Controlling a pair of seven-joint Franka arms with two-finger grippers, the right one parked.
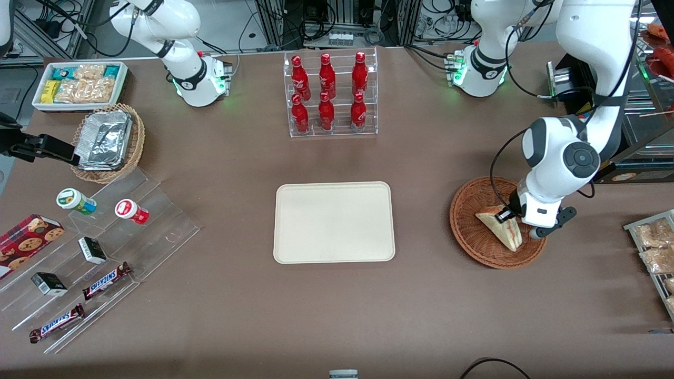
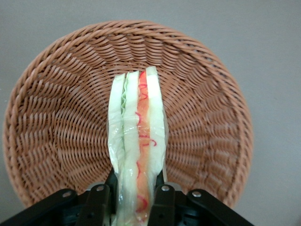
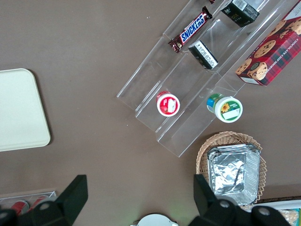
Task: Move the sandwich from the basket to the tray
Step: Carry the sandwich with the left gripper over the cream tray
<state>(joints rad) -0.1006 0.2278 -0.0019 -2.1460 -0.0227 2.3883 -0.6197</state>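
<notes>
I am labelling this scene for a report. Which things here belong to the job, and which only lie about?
Job: sandwich, pinched between the gripper fingers over the basket; tray, bare.

Lying about: red bottles in rack, Snickers bars, cookie box, foil trays, snack bin.

Front cam high; wrist cams close.

sandwich (image 1: 501, 226) in basket (image 1: 468, 231), pincer (image 2: 136, 200) gripping, tray (image 1: 334, 222) bare
</notes>
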